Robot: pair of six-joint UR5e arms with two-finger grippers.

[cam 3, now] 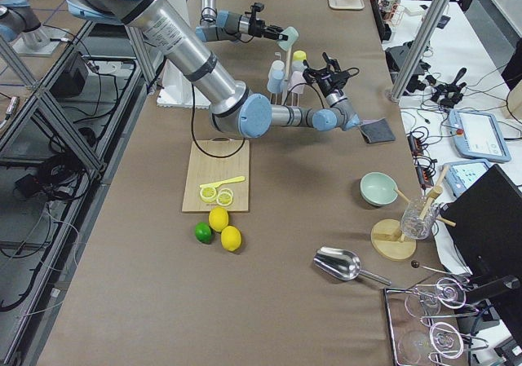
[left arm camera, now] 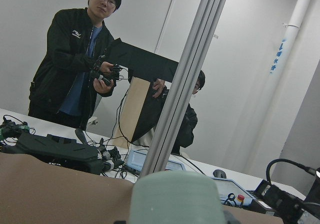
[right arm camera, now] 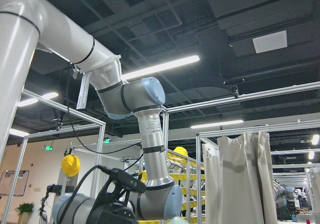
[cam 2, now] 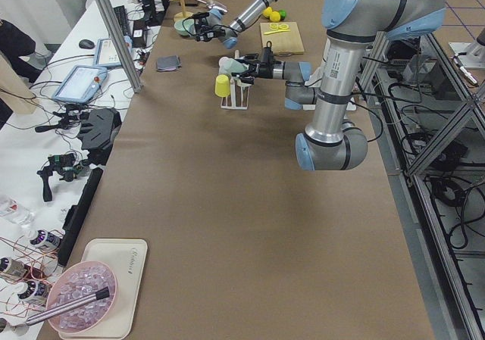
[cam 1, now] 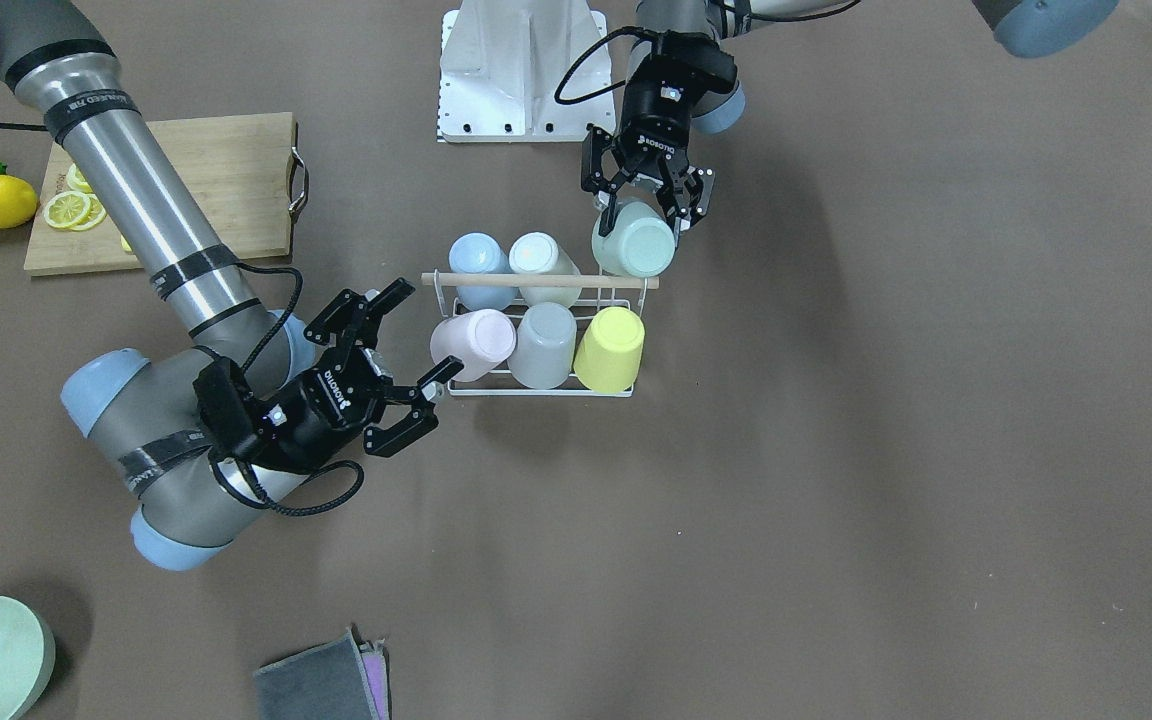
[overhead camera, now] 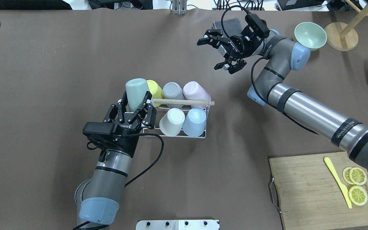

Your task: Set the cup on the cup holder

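While the cup hangs unseated: the step, as I judge it, is lowering the cup [overhead camera: 136, 88] onto the last free peg of the rack [overhead camera: 175, 136].
Left gripper [overhead camera: 135, 101]: clamped on the cup near its mouth, a finger on each side.
Cup: raised over the rack's left end, near the tip of the rod [overhead camera: 184, 102] and just beside the yellow cup [overhead camera: 154, 89]. I cannot tell whether it touches a peg.
Axis: the long axis is tilted and nearly lying. The closed base points up and away from the robot, and the mouth faces back toward the gripper.
Free peg: likely in the rack's near row, next to the cream cup [overhead camera: 172, 121]. It is hidden under the gripper.
Doing it well: tip the mouth further down until the axis matches the peg's lean. Centre the mouth over the peg and stay clear of the rod and the yellow cup. Slide the cup down until it rests, and only then let go.
Right gripper [overhead camera: 211, 54]: jaws spread, empty, well beyond the rack's far side.
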